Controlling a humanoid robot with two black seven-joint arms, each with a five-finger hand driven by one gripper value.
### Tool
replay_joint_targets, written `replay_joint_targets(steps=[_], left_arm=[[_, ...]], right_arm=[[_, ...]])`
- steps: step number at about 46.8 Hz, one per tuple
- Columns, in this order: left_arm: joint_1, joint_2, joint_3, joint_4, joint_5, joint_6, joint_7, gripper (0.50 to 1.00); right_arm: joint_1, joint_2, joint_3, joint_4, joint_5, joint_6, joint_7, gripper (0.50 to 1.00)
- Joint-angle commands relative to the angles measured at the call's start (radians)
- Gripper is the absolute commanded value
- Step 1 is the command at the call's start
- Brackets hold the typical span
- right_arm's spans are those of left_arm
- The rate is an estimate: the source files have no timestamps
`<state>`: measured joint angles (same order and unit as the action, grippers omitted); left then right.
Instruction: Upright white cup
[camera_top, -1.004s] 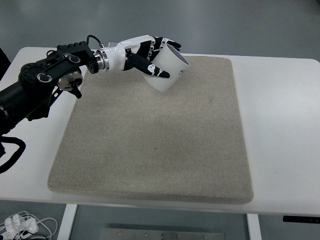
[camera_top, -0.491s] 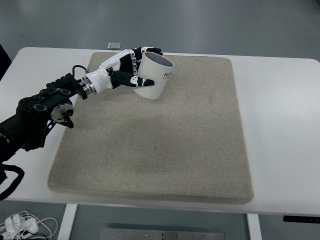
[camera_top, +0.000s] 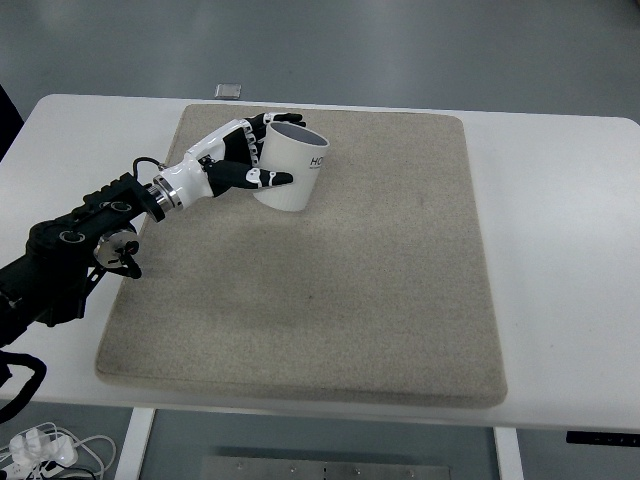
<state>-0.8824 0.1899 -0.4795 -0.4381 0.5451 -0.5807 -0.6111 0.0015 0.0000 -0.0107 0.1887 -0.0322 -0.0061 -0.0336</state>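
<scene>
Gripping the white cup (camera_top: 289, 168), the left robot hand (camera_top: 232, 162) wraps its side

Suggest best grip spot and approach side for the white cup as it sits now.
Grip the white cup around its side wall, about mid-height, coming from the left as the left robot hand does now. The wall is smooth and round with no handle visible, and its mouth faces up, tilted slightly right, so fingers wrap it easily.
</scene>
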Motion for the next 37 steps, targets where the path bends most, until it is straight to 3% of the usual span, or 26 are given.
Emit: replay_joint_targets(steps=[1, 24, 32, 37], left_arm=[[0.000, -0.001, -0.004, -0.001, 0.007, 0.021, 0.000, 0.553], [-0.009, -0.012, 0.012, -0.011, 0.018, 0.199, 0.000, 0.615], [-0.009, -0.015, 0.012, -0.011, 0.022, 0.206, 0.000, 0.628], [-0.006, -0.035, 0.013, -0.008, 0.022, 0.222, 0.000, 0.677]], right_arm=[[0.000, 0.000, 0.000, 0.000, 0.000, 0.000, 0.001, 0.952], [0.000, 0.000, 0.000, 0.000, 0.000, 0.000, 0.000, 0.952], [0.000, 0.000, 0.000, 0.000, 0.000, 0.000, 0.001, 0.952], [0.000, 0.000, 0.000, 0.000, 0.000, 0.000, 0.000, 0.952]])
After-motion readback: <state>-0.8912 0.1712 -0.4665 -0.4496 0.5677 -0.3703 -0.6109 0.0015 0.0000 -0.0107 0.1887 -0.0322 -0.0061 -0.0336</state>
